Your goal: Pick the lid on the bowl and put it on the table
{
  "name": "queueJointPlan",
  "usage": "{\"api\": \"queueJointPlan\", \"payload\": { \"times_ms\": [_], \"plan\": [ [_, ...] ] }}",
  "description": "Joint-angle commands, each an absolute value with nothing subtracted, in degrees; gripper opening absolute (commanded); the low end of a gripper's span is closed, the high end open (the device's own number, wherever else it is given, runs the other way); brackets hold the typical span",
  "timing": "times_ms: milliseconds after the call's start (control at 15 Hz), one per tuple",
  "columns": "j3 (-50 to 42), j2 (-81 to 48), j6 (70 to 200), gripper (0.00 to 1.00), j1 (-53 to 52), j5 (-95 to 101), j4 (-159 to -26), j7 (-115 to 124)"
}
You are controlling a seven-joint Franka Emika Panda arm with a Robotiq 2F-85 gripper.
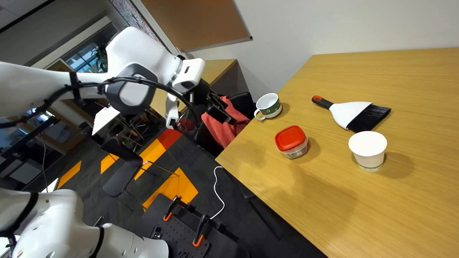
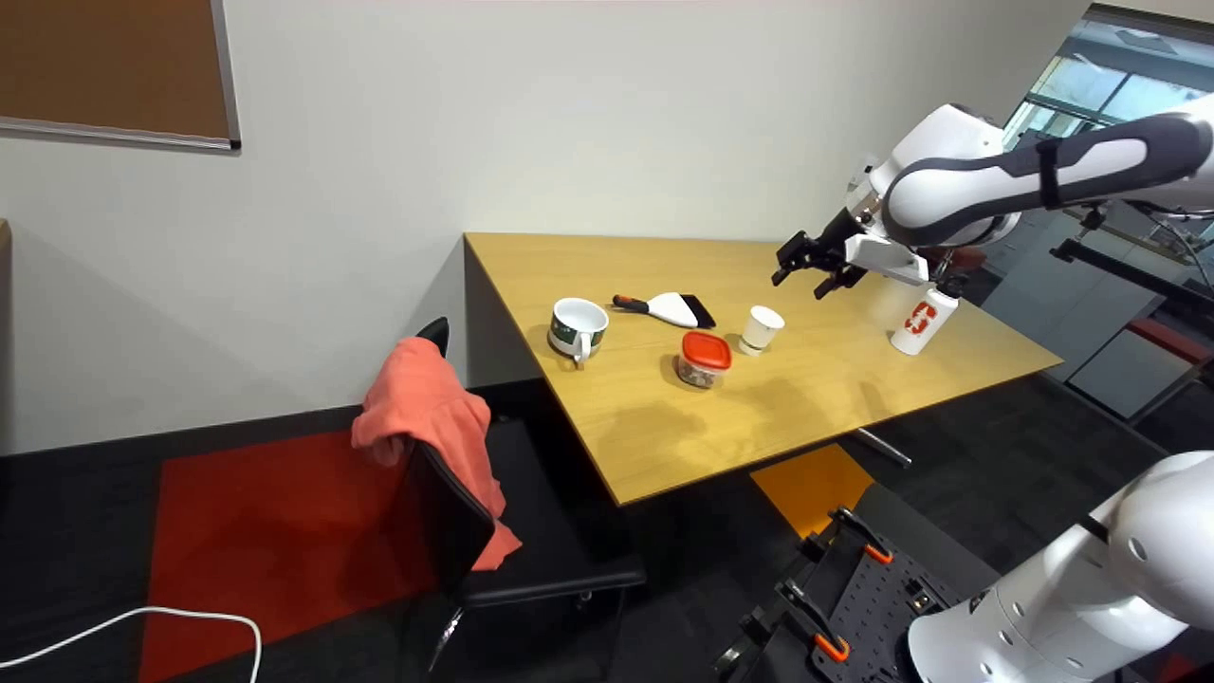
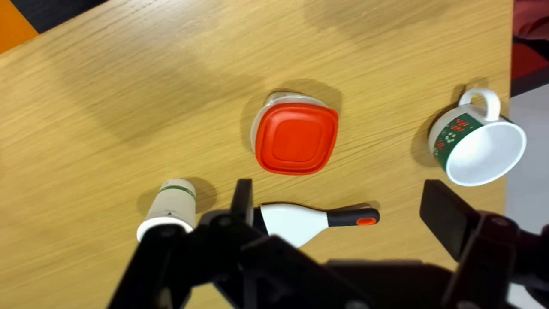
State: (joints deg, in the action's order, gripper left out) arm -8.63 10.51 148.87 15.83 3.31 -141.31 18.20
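In an exterior view: red lid (image 1: pixel 290 137) on the clear bowl (image 1: pixel 299 152), set in from the corner of the bench (image 1: pixel 315 208) near the coral cloth (image 1: pixel 225 131). Green-banded mug (image 1: pixel 269 106) close to the bench's side edge; brush (image 1: pixel 348 111) and white cup (image 1: pixel 369 152) farther in.

In an exterior view: fingers (image 2: pixel 793 254) raised off the bench, tips apart; bowl looks mottled, contents hard to resolve. White bottle (image 2: pixel 922 324) toward the bench end opposite the mug.

Wrist view: fingers released, spread wide; bowl wall shows past the lid's edge.
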Motion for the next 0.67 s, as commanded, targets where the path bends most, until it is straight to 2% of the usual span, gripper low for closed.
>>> {"api": "queueJointPlan", "payload": {
  "times_ms": [0, 600],
  "plan": [
    [-11.41, 1.12, 153.46, 1.0, 16.05, 1.36, -136.58, 16.18],
    [-13.41, -2.95, 154.25, 1.0, 15.18, 3.77, -134.49, 19.22]
  ]
}}
